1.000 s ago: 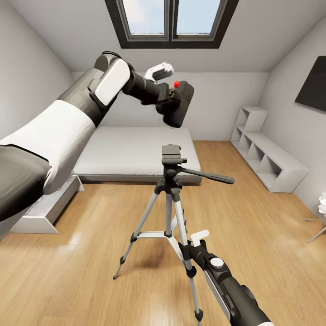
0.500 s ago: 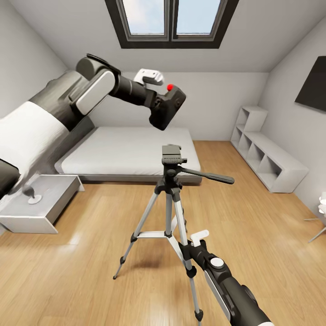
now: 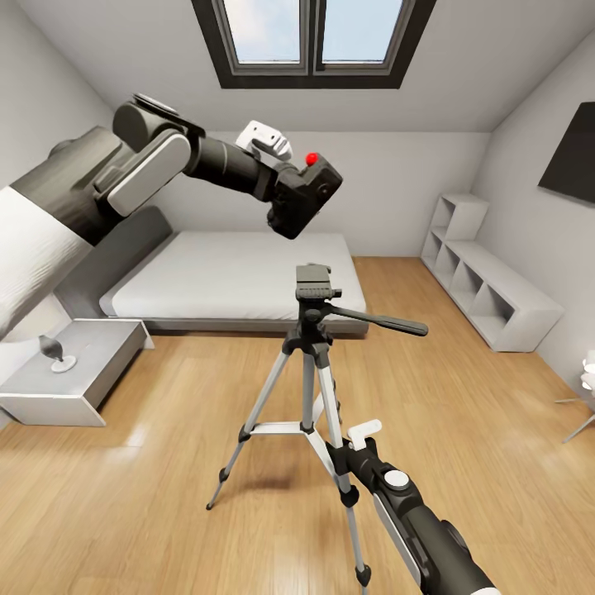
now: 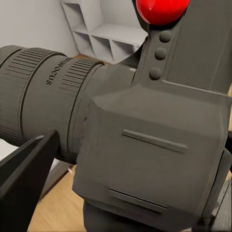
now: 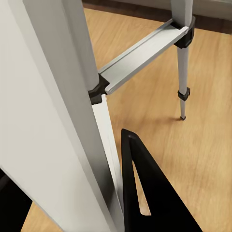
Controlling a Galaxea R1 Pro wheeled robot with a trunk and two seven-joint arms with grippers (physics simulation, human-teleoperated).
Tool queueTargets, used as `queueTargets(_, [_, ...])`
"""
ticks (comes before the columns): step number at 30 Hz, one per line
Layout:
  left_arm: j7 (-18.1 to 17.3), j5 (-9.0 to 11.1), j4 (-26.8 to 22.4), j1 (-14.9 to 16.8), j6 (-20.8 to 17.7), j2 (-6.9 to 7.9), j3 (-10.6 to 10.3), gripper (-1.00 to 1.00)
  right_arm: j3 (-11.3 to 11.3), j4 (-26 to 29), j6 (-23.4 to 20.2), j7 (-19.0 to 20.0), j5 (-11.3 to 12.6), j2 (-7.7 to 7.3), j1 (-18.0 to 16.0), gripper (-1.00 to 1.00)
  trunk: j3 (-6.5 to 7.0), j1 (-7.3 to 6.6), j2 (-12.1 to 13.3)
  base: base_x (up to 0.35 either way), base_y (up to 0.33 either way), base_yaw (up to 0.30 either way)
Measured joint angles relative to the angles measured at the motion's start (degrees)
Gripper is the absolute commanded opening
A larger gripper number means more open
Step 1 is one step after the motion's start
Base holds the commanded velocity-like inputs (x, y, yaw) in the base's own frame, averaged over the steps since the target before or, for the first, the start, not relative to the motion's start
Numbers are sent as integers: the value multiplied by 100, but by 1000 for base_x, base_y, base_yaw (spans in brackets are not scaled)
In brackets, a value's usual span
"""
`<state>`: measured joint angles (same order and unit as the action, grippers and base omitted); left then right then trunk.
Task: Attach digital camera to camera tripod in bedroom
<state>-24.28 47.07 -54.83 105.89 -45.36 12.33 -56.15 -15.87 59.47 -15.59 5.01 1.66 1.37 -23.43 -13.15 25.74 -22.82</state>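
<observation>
The left gripper (image 3: 285, 194) is clamping its fingers on the small black boxy digital camera (image 3: 302, 197), which carries a red button on top and a ribbed lens barrel, and is holding it in the air above and slightly to the left of the dark grey head of the tall silver-legged camera tripod (image 3: 312, 347), clearly apart from it. The camera is sitting tilted in the grip, so there is a risk, as a judgement, that lowering it at this angle would catch an edge on the mounting plate instead of seating flat, or nudge the head sideways; the long black pan handle is also sticking out to the right and could be bumped. The right gripper (image 5: 104, 193) is sitting low with its black fingers either side of a silver tripod leg; whether they are pressing on it cannot be told, and a loose hold there could let the stand tip under a push from above. The left arm is reaching up and forward from the left, wrist angling down toward the tripod. The right arm is stretching low and forward over the light wood floor (image 3: 463, 397).
</observation>
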Motion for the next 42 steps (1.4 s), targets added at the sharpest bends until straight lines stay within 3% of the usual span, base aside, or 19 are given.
queueTargets(5, [-45, -7, -177, -1, 44, 25, -77, -100, 0, 0, 1, 0, 0, -1, 0, -100, 0, 0, 0, 0, 0, 0])
queueTargets(16, [-737, -37, -342, -1, 85, 111, -160, -100, -5, 0, -2, -18, -3, 9, -2, -100, 0, 0, 0, 0, 0, 0])
queueTargets(20, [-823, -61, -393, -1, 90, 146, -371, -100, -2, 1, -2, -19, -8, 10, -1, -100, 0, 0, 0, 0, 0, 0])
queueTargets(23, [-848, -73, -481, -1, 93, 243, -636, -100, -1, -2, 1, -16, -8, 9, -2, -100, 0, 0, 0, 0, 0, 0])
queueTargets(24, [-1080, -7, -878, -1, 79, 729, -901, -100, -7, -11, 2, -26, 2, 8, -1, -100, 0, -2, -4, 0, 0, 0])
queueTargets(25, [-1115, -110, -894, -3, 115, 790, -911, -100, -8, 3, 0, -23, -3, 7, -2, -100, 0, 0, 1, 0, 0, 0])
queueTargets(26, [-1125, -49, -904, -2, 94, 799, -910, -100, -8, -2, 0, -23, 0, 8, -2, -100, 1, -1, -1, 0, 0, 0])
queueTargets(42, [-1174, -106, -873, -1, 108, 850, -920, -100, -2, -10, 35, 20, -44, 10, -2, -100, 1, -1, 0, 0, 0, 0])
